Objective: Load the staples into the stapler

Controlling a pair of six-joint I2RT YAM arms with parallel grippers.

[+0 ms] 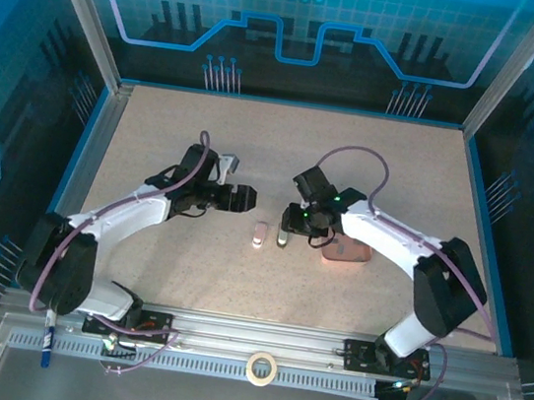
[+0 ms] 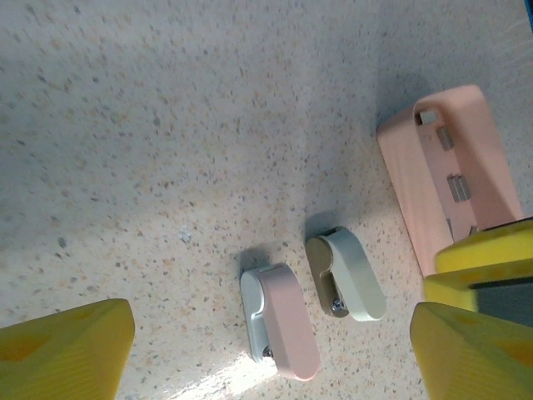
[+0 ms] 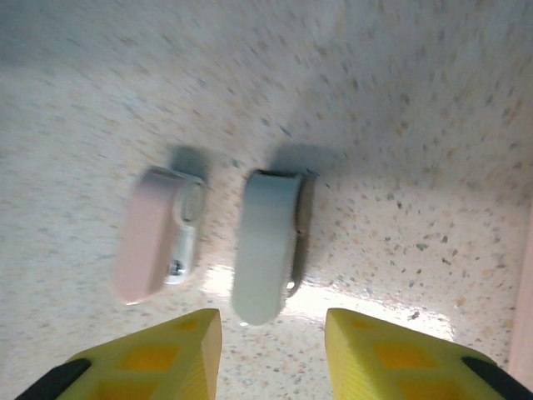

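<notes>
We judged loading not begun: staples point(image 2: 456, 188) lay in the tray point(image 2: 412, 179), pink stapler point(image 2: 285, 327) and pale stapler point(image 2: 356, 277) free on the table point(image 1: 399, 179); left gripper point(image 1: 240, 199) and right gripper point(image 3: 273, 337) stood open, empty.

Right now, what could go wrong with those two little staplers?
The right gripper hangs open right by the pale green stapler. The pink stapler lies close beside it, so a finger might knock it. The staples in the pink tray look tiny and could slip when picked.
</notes>
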